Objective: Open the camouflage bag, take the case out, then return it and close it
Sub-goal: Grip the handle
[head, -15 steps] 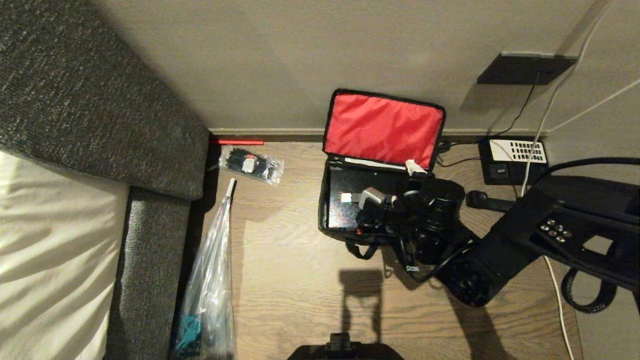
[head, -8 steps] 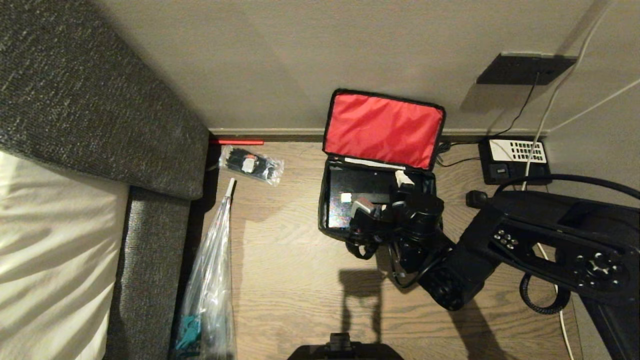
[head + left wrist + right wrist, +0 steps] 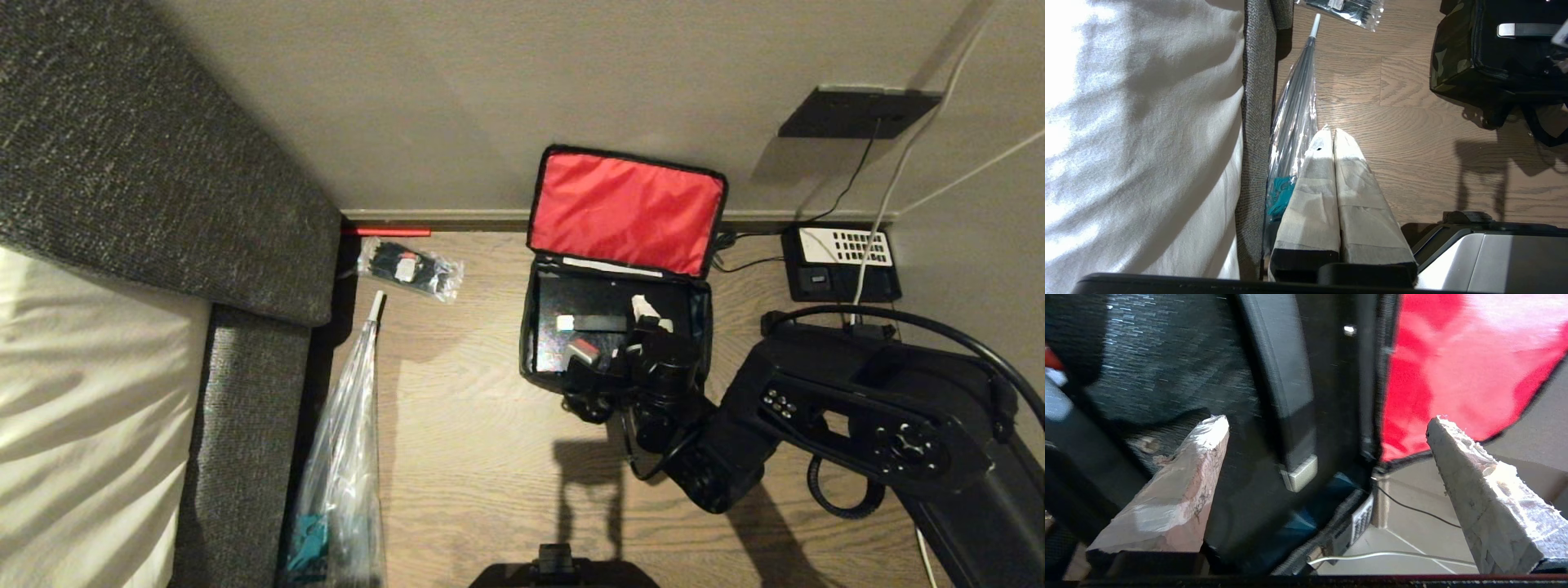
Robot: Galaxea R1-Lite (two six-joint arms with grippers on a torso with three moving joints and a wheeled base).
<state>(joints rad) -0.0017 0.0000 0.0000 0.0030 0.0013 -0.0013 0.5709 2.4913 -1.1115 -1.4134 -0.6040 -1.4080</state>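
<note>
While lying open at upper centre of the head view, rectangular camouflage fabric bag (image 3: 535, 327) backed against the wall, red-lined flap (image 3: 624, 211) upright. Flat black rigid case (image 3: 584, 306) inside, filling it. Bare wooden floor (image 3: 482, 425) left and below. Right gripper (image 3: 614, 331) over the case's lower right, spread wide, empty. Left gripper (image 3: 1334, 136) pressed shut, parked low by the grey sofa edge (image 3: 1253, 102).

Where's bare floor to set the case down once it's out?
Open wood floor between the clear plastic-wrapped umbrella and the open camouflage bag with the black case. Right of the bag is crowded: right gripper, black desk phone, cables.
</note>
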